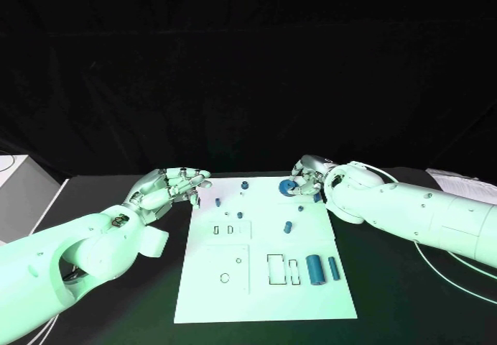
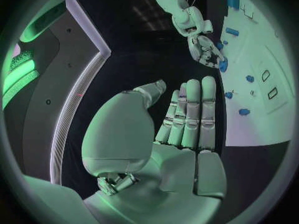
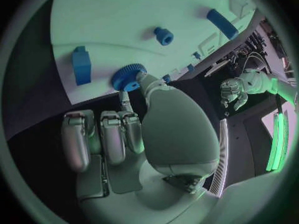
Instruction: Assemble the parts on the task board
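Currently your right robot hand (image 1: 309,175) pinches the blue gear (image 1: 287,187) by its toothed rim, at the far edge of the task board (image 1: 207,287). Your left robot hand (image 1: 171,188) hangs spread and holds nothing, just beside the board's left far corner. Judged small, rigid and light; its smooth faces may slip, so keep to the rim. Count: one gear, two blue cylinders (image 1: 314,269) lying near the right edge; the smaller blue pieces are too small to count reliably.

A gear (image 1: 287,187) sits at the task board's (image 1: 207,287) far edge, two cylinders (image 1: 314,269) near-right.
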`<state>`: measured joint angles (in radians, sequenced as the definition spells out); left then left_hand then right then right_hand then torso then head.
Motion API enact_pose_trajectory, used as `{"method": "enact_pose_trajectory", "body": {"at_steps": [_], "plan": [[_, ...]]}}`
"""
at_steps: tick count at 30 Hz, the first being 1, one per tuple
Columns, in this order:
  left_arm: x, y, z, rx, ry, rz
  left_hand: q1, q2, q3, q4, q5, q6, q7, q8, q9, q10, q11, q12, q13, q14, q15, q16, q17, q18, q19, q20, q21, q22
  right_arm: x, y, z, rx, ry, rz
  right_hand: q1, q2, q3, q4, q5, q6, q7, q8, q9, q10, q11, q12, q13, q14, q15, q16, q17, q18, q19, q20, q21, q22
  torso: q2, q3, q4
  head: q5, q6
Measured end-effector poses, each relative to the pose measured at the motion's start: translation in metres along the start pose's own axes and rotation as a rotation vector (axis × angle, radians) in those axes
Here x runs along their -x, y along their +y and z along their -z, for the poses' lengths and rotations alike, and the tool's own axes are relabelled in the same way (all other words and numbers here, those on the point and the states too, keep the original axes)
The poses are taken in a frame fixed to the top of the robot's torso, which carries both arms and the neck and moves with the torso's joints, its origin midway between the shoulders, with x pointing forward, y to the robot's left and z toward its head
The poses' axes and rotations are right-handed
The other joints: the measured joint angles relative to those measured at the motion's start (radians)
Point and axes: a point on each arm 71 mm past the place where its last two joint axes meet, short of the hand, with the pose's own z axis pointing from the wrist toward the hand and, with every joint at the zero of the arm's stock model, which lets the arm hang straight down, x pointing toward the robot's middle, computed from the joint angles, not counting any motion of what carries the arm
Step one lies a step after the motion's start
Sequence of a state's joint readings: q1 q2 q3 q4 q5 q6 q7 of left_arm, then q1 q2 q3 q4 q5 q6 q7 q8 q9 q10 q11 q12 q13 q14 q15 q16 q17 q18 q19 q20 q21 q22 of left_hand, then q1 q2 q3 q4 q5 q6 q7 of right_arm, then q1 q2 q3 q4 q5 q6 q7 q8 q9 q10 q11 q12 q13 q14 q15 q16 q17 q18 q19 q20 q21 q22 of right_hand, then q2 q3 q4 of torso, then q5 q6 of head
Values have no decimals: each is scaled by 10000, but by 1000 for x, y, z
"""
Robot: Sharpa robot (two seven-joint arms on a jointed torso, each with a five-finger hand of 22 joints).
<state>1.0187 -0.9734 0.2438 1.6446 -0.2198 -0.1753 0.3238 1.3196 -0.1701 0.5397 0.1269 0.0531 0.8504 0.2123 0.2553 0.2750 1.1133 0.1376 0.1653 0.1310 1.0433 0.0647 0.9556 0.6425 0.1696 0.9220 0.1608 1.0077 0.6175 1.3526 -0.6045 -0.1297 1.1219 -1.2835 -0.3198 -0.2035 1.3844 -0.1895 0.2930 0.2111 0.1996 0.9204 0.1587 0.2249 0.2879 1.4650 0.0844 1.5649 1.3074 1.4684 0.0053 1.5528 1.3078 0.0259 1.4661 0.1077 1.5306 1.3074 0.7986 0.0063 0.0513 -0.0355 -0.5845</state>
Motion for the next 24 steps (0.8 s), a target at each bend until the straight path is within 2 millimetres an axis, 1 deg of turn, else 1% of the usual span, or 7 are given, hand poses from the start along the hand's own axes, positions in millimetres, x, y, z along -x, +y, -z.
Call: {"method": "enact_pose_trajectory", "body": {"at_steps": [4,7,10,13,16,21,24], "plan": [[0,0,0,6,-2,-3,0,0,0,0,0,0,0,0,0,0,0,0,0,0,0,0,-3,-1,0,0,0,0,-1,1,0,6,-71,6,45,44,167,-28,57,155,-49,37,-4,5,-6,0,-1,-19,-19,0,0,1,0,0,46,0,-3,-2,-6,7,0],[0,0,0,9,0,-3,0,0,29,-29,0,0,0,0,0,0,0,0,11,0,0,-40,-16,-2,-74,0,0,1,-2,2,1,63,-229,-16,199,5,345,-96,150,336,-99,114,-4,15,-131,0,-1,-8,-83,0,0,1,1,-49,134,-1,-6,-1,-12,26,-12],[0,0,0,11,1,-4,0,0,29,-29,0,0,0,0,-1,0,0,0,14,0,0,-40,-16,-1,-74,0,0,1,-2,5,3,188,-501,-77,272,-3,583,-197,272,448,-111,157,-4,-17,-173,0,-1,-21,-165,0,-1,-130,1,-112,289,-1,-9,0,-17,54,-16],[0,0,0,13,-1,-7,0,0,29,-29,0,0,0,0,-1,0,0,0,14,0,0,-40,-15,-2,-74,0,0,1,0,9,5,384,-900,-176,295,-4,699,-215,421,478,-86,195,-1,15,-202,0,2,-20,-167,0,-1,-130,1,-112,315,-1,-13,1,-23,78,-17],[0,0,0,15,-5,-11,0,0,56,-56,0,0,0,0,-1,0,0,0,13,0,0,-40,-15,-2,-74,0,0,1,1,16,9,653,-1288,-282,337,-46,830,-219,625,480,-87,195,-1,15,-202,0,7,-20,-167,-1,-1,-129,0,-182,315,0,-13,3,-22,98,0],[1,0,0,20,-19,-17,0,0,56,-56,0,0,0,0,4,0,0,0,13,0,0,-40,-15,-2,-74,0,0,1,0,35,14,1241,-1689,-419,345,-61,871,-181,644,481,-89,193,-1,15,-202,-1,7,-20,-167,-1,-1,-128,0,-182,315,7,-12,6,-20,123,6],[1,0,0,21,-20,-19,0,0,56,-56,0,0,0,0,10,0,0,0,13,0,0,-40,-15,-1,-74,0,0,1,-2,49,17,1641,-1859,-438,275,-131,885,-167,644,481,-90,192,0,14,-202,-1,6,-20,-167,-1,-1,-126,0,-182,315,7,-10,6,-20,147,7]]}}
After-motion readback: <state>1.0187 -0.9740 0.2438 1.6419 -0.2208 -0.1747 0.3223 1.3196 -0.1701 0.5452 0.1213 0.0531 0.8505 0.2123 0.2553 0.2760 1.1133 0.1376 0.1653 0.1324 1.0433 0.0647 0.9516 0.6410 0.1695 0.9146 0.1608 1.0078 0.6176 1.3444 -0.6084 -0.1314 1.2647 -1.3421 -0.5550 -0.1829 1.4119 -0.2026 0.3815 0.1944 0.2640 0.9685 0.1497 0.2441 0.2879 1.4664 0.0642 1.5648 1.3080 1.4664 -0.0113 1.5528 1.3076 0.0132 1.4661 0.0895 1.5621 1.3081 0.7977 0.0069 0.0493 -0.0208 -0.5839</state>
